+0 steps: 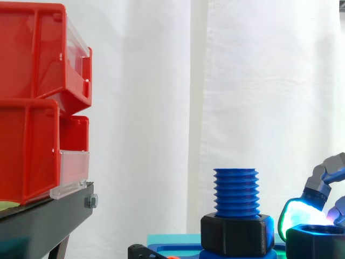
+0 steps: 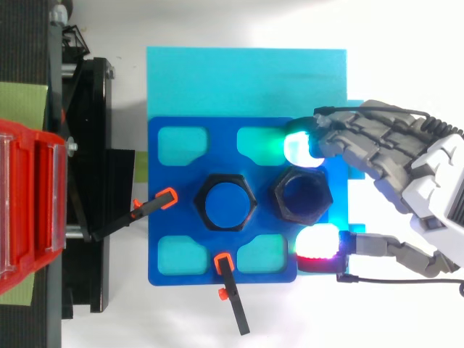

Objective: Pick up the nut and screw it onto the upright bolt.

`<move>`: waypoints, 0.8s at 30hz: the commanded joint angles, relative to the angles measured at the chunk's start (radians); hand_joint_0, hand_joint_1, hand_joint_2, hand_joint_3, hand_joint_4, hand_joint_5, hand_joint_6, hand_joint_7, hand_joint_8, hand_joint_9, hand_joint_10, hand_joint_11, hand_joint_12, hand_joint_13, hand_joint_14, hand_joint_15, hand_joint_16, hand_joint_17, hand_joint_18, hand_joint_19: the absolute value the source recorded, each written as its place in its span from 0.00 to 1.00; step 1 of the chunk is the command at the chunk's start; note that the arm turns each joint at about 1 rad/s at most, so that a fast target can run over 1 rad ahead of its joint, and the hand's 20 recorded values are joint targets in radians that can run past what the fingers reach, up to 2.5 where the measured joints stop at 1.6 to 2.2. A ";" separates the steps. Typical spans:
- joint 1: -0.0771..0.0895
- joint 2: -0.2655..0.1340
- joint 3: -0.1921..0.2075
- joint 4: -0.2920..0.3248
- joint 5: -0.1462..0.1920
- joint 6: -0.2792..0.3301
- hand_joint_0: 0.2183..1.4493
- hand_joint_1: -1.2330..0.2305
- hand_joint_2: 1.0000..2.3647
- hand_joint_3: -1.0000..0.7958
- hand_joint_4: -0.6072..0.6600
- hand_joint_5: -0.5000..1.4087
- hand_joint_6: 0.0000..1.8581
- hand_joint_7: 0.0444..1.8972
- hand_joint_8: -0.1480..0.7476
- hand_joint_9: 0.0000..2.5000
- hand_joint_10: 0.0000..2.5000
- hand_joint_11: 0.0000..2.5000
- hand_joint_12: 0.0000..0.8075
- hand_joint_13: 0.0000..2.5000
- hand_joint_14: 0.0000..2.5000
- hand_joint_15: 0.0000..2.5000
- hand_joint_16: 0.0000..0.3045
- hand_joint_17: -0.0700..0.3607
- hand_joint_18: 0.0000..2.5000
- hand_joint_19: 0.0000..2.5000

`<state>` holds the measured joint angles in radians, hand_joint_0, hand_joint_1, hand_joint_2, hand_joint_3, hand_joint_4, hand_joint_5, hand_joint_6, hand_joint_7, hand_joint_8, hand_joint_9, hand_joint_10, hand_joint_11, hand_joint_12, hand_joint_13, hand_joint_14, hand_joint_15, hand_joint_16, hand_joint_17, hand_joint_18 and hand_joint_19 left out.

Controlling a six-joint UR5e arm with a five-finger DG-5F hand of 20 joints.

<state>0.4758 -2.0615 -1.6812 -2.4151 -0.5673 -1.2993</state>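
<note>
Two risks from here: nudging the loose nut (image 2: pixel 301 194) sideways over the smooth plate through uneven pad contact, and cross-threading on the coarse threads through a tilted start. By size: boxy, glossy red plastic bins (image 1: pixel 32 54) on a black stand (image 1: pixel 48 216); flat cyan sheet (image 2: pixel 246 80); blue plate (image 2: pixel 167 246) with rounded cutouts; grey jointed hand (image 2: pixel 424 185), open, holding nothing, glowing pads (image 2: pixel 301 148) bracketing the nut; ribbed blue upright bolt (image 1: pixel 236 191) in a black hex collar (image 1: pixel 237 234); black hexagonal nut, apparently lying on the plate just beside the bolt; orange-tipped clamps (image 2: pixel 168 197).
</note>
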 commanded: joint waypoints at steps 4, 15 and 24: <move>-0.009 0.000 0.005 -0.015 -0.016 0.000 0.30 0.33 0.00 0.28 0.72 0.17 0.27 0.47 0.53 0.38 0.01 0.27 0.45 0.37 0.00 0.13 0.13 0.36 0.26 0.07; -0.036 0.003 0.110 -0.265 -0.037 0.127 0.31 0.34 0.00 0.28 0.73 0.17 0.27 0.48 0.53 0.39 0.01 0.28 0.45 0.37 0.00 0.12 0.12 0.35 0.26 0.07; -0.046 0.035 0.186 -0.582 -0.080 0.350 0.30 0.35 0.00 0.28 0.73 0.17 0.27 0.48 0.52 0.38 0.01 0.27 0.46 0.36 0.00 0.12 0.12 0.35 0.25 0.07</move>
<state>0.4329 -2.0495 -1.5099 -2.7715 -0.6258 -1.0474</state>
